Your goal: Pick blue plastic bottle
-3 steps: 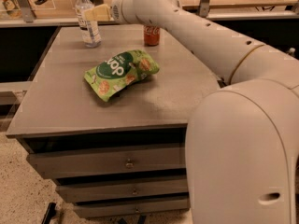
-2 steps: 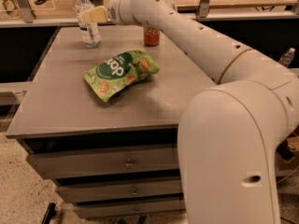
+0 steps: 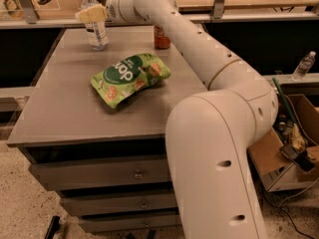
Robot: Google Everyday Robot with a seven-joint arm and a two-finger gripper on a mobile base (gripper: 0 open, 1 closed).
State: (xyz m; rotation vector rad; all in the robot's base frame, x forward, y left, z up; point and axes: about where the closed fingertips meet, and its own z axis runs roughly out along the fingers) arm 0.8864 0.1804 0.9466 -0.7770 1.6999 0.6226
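Note:
The blue plastic bottle (image 3: 95, 33), clear with a white cap and a white label, stands upright at the far left corner of the grey table (image 3: 60, 113). My gripper (image 3: 91, 14), with pale yellow pads, is at the bottle's upper part, just below the cap, and covers its shoulder. The bottle's base rests on the table. My white arm (image 3: 199, 54) reaches to it from the right, across the table's far side.
A red soda can (image 3: 161, 37) stands behind the arm at the far edge. A green snack bag (image 3: 130, 77) lies mid-table. Drawers (image 3: 99, 173) sit under the tabletop. A cardboard box (image 3: 294, 148) and a small clear bottle (image 3: 304, 66) are at the right.
The arm's elbow and body have swung left and nearer in the view. The gripper has stayed at the bottle's top, shifting slightly left. The bottle still stands on the table.

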